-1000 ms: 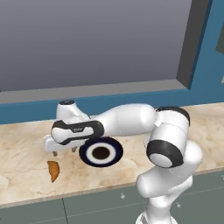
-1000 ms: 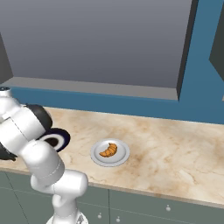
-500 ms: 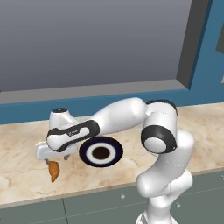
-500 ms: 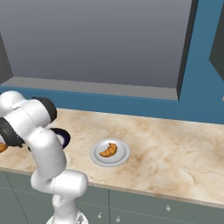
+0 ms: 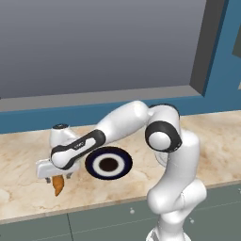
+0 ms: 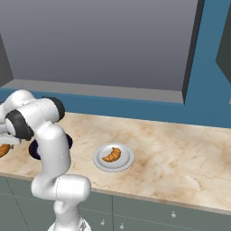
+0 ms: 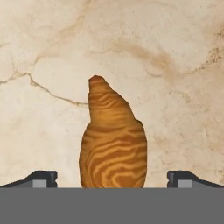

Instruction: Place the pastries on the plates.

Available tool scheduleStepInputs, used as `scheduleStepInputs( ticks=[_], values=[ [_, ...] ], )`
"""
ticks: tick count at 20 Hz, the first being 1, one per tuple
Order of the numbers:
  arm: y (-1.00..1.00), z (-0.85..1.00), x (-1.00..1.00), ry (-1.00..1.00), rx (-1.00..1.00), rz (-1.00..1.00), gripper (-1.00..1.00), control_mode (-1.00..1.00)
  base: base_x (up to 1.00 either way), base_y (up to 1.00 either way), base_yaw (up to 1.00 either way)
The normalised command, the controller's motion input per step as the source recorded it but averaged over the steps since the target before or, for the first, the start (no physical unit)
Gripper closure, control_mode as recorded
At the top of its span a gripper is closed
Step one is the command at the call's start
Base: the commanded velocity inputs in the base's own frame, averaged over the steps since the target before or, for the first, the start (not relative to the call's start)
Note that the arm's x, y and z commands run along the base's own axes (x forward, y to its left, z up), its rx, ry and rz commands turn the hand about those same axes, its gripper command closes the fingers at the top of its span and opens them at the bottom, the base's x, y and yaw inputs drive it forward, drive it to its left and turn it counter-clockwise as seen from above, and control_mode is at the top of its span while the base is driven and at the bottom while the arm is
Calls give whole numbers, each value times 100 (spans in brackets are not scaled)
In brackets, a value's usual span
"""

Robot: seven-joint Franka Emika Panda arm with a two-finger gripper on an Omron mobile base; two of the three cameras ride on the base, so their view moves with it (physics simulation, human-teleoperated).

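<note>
Nearest the hand camera, the claw (image 7: 112,177) is spread wide: its two dark fingertips (image 7: 41,178) stand well apart, one on each side of a golden-orange, striped, crescent-shaped croissant (image 7: 113,142), with a clear gap to the pastry on both sides. This croissant lies on the beige marble-patterned worktop (image 7: 175,65), its pointed end directed away from the camera.

In the left base view the white arm reaches low to its left, the claw (image 5: 57,176) directly over the same croissant (image 5: 58,185), which rests near the front edge of the worktop (image 5: 19,160). Just to the right lies the round dark navy plate with a white ring and dark centre (image 5: 108,164), bare, and apart from the croissant.

In the right base view the second golden-orange croissant (image 6: 112,154) sits in the middle of the plain pale grey-white round plate (image 6: 113,158), further right on the worktop (image 6: 180,149). The navy plate (image 6: 68,142) is largely hidden behind the arm.

Beyond the worktop, a blue wall strip (image 6: 135,108) and a grey recessed panel (image 5: 94,42) close the scene.
</note>
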Motion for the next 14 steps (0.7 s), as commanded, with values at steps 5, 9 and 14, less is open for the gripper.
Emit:
scheduleStepInputs(
  ticks=[5,9,14],
  values=[
    [0,-34,0,0,0,0,-100,-100,0,0,0],
    [7,-23,0,0,0,0,100,-100,0,0,0],
    [0,8,-3,0,-1,0,100,-100,0,0,0]
  ],
)
